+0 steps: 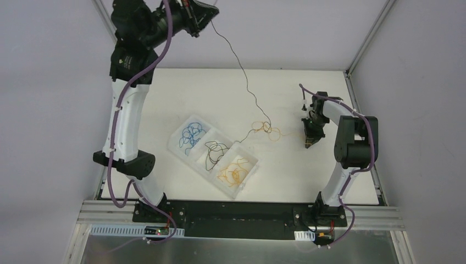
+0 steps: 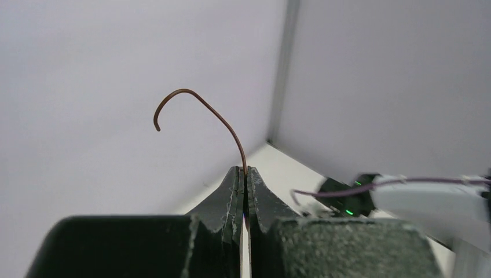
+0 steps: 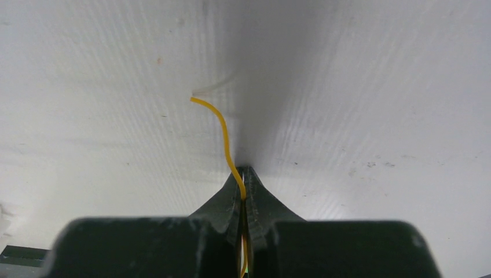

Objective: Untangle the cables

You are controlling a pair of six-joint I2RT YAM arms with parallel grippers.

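My left gripper [image 1: 209, 16] is raised high over the table's far left and is shut on a dark cable [image 1: 242, 69]. That cable slants down to a small knot [image 1: 266, 127] on the table, where it meets an orange-yellow cable [image 1: 273, 135]. In the left wrist view the dark cable's free end [image 2: 191, 98] hooks up out of the closed fingertips [image 2: 244, 171]. My right gripper [image 1: 309, 145] is low on the table, right of the knot, shut on the orange-yellow cable [image 3: 223, 130], whose short end sticks out past the tips [image 3: 245, 171].
A clear three-part tray [image 1: 175, 147] lies at the table's centre left. It holds blue cables [image 1: 192, 135], black cables [image 1: 215, 153] and orange cables [image 1: 235, 171], one colour per compartment. White walls and metal frame posts [image 1: 367, 38] surround the table.
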